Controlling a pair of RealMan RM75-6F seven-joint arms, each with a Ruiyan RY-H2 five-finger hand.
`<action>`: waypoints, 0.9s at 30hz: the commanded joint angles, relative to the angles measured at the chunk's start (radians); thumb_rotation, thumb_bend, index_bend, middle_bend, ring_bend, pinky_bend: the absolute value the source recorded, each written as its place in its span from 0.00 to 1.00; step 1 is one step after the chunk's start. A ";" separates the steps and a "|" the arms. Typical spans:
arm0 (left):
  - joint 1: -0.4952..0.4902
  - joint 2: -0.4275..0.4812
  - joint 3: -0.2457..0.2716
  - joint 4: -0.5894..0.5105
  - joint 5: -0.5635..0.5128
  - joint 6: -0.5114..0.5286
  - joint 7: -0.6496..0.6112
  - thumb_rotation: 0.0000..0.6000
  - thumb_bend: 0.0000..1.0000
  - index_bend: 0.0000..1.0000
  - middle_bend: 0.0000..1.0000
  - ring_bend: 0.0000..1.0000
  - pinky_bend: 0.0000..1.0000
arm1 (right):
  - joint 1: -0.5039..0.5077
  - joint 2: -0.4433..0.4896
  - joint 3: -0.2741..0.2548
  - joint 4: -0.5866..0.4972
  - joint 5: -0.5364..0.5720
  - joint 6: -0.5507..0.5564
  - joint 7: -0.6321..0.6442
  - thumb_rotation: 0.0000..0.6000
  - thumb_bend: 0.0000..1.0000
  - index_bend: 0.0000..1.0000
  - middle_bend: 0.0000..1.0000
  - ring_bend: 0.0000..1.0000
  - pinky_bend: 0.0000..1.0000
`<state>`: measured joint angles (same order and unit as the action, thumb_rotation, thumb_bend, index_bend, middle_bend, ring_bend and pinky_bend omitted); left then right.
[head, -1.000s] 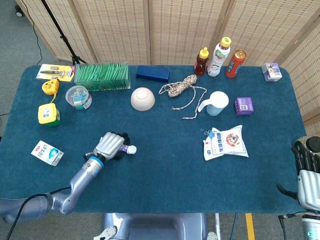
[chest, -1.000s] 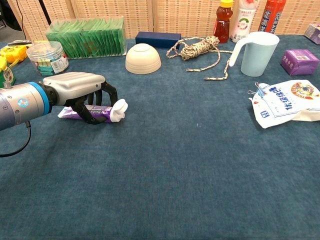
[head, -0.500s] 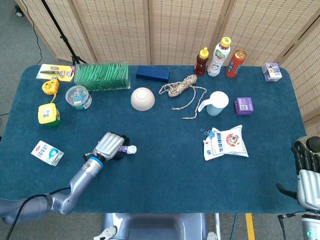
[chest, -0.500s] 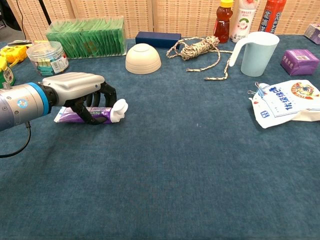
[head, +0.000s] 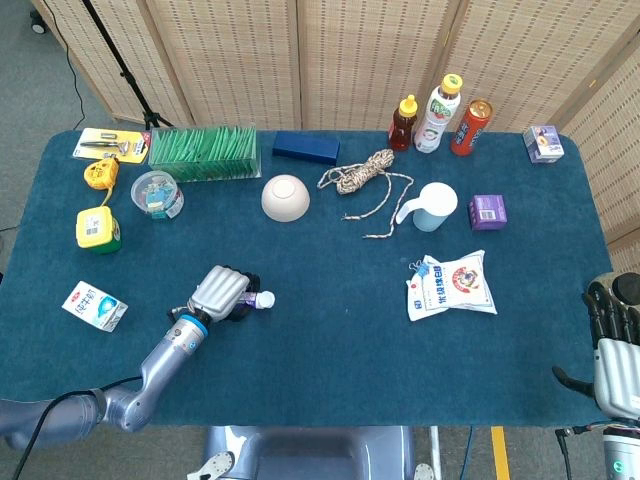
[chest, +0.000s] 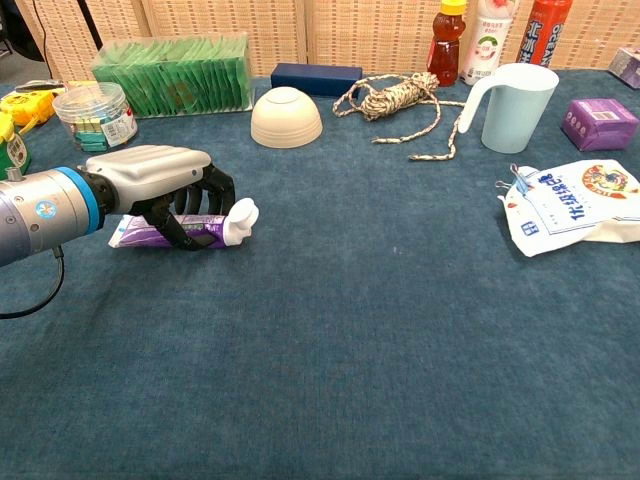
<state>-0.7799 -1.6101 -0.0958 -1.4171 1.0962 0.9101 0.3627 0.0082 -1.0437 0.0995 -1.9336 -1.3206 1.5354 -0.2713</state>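
Note:
My left hand (head: 220, 290) lies on the blue tablecloth at the front left, its fingers curled over a purple tube (head: 250, 300) with a white cap. The chest view shows the same left hand (chest: 150, 175) gripping the tube (chest: 132, 236) across its middle. The tube lies flat with its cap pointing right. My right hand (head: 615, 345) hangs off the table's right front corner, fingers apart and holding nothing; it is absent from the chest view.
Behind the left hand sit an upturned cream bowl (head: 285, 197), a clear jar (head: 157, 193) and a box of green packets (head: 203, 150). A milk carton (head: 95, 305) lies to its left. A rope (head: 362, 178), jug (head: 432, 206), snack bag (head: 452, 285) and bottles (head: 437, 110) stand to the right.
The left hand's fingers have tightened around the tube, whose tail end has shifted slightly left and toward me. The right hand has not moved.

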 joint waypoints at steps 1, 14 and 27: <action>0.001 -0.002 0.000 0.000 0.001 0.001 -0.001 1.00 0.35 0.52 0.51 0.53 0.43 | 0.001 -0.001 0.000 0.000 0.000 -0.001 0.000 1.00 0.00 0.00 0.00 0.00 0.00; 0.009 -0.030 -0.017 0.031 0.055 0.034 -0.035 1.00 0.41 0.55 0.52 0.53 0.50 | 0.005 -0.003 0.001 0.007 -0.002 -0.007 0.008 1.00 0.00 0.00 0.00 0.00 0.00; -0.018 0.029 -0.046 -0.006 0.123 0.018 -0.088 1.00 0.47 0.57 0.52 0.54 0.56 | 0.013 0.010 0.004 0.008 -0.012 -0.024 0.044 1.00 0.00 0.00 0.00 0.00 0.00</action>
<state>-0.7940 -1.5862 -0.1386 -1.4183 1.2146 0.9310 0.2785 0.0199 -1.0359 0.1031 -1.9247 -1.3312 1.5145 -0.2310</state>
